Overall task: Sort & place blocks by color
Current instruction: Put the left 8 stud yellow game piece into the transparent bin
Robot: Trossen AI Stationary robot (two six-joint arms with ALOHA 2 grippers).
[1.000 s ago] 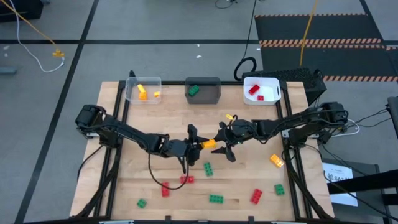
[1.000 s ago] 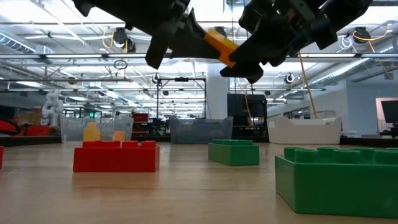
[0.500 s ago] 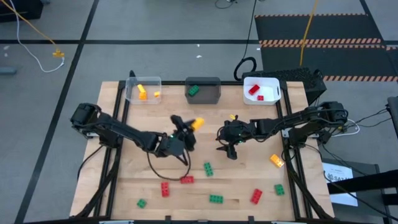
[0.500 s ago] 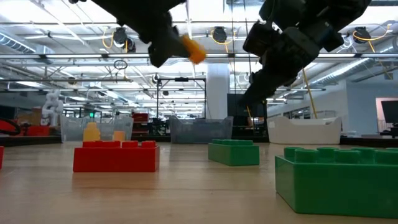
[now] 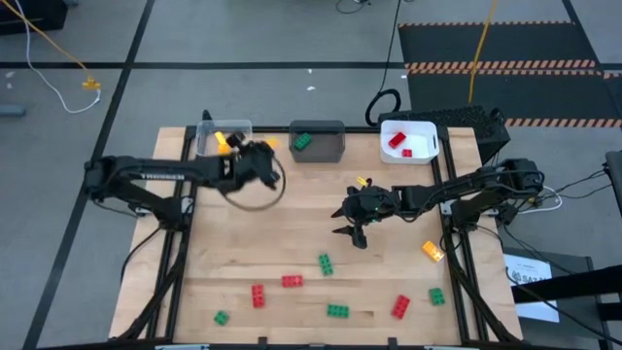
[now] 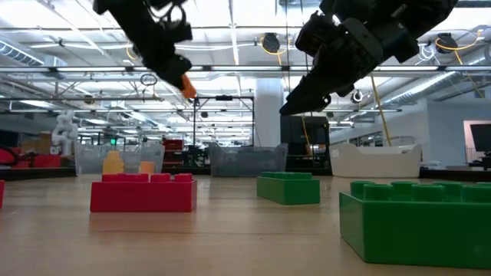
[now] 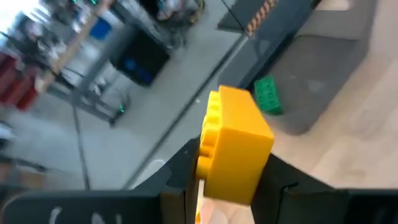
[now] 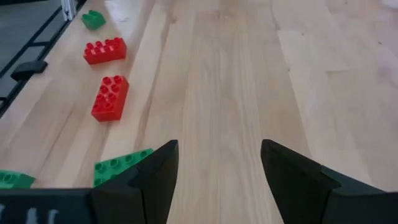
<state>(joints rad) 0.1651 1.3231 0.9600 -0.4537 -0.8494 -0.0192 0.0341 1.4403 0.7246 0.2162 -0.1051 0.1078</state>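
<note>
Left gripper [image 5: 255,156]: pinching a yellow block [image 7: 233,146] between its fingers, hovering near the counter's [image 5: 292,233] far edge, just beside the clear bin [image 5: 209,148].
Right gripper [image 5: 348,224]: spread wide, holding nothing, above the middle of the counter.
Block direction: in the left wrist view its long axis runs out forward from the fingers, studs turned sideways rather than up.
Other blocks: red and green ones lie along the near edge; a yellow one [image 5: 431,251] sits near the right edge.
Bins: clear bin holds yellow pieces, grey bin [image 5: 317,142] a green one, white bin [image 5: 408,141] red ones.
Risk: a drop made short of the clear bin could clip its rim and bounce back onto the counter.
Second risk: the sideways-held block may tumble out, or drift into the neighbouring grey bin.
</note>
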